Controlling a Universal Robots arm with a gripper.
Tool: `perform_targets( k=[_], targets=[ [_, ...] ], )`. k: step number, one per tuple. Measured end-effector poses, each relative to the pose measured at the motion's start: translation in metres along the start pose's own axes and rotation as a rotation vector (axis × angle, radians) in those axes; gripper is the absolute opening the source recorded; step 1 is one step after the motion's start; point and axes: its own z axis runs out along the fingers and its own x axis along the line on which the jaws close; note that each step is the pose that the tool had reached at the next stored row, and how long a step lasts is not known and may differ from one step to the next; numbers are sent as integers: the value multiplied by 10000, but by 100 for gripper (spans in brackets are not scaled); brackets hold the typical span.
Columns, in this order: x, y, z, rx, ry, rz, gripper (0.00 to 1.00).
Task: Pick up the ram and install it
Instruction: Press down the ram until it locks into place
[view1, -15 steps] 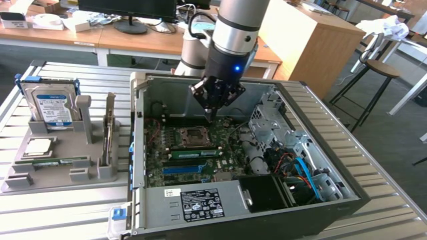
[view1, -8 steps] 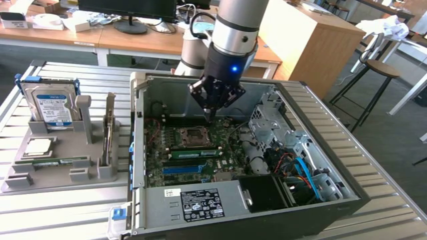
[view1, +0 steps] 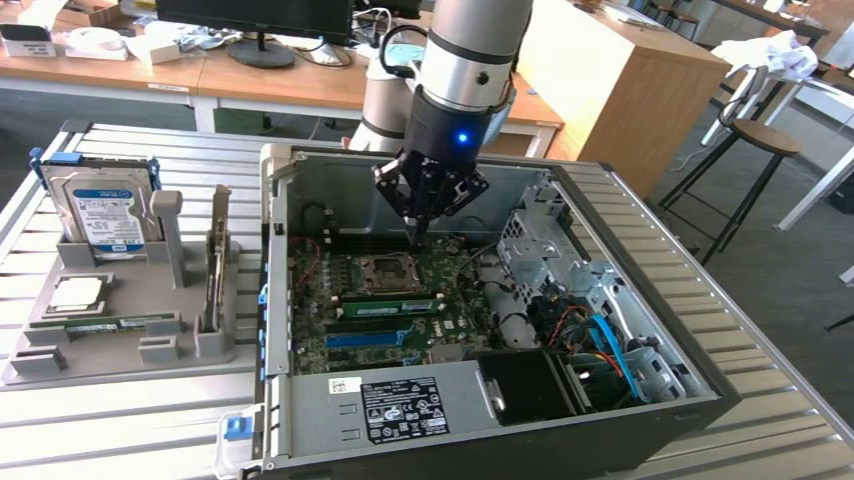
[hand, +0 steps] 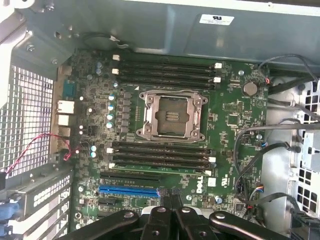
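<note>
1. Open computer case (view1: 607, 215) on the slatted table (view1: 787, 420); motherboard (hand: 235, 105) exposed.
2. Grey holder tray (view1: 120, 345) at 9 o'clock of the case.
3. My gripper (view1: 422, 235) hangs over the CPU socket (hand: 171, 116), jaws together, empty.
4. Ram (view1: 104, 322), apparently, stands on edge in the tray.
</note>
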Motion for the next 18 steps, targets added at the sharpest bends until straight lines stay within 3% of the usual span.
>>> perform_targets(
  k=[18],
  targets=[
    [-2, 53, 1, -1, 0, 1, 10]
  ],
)
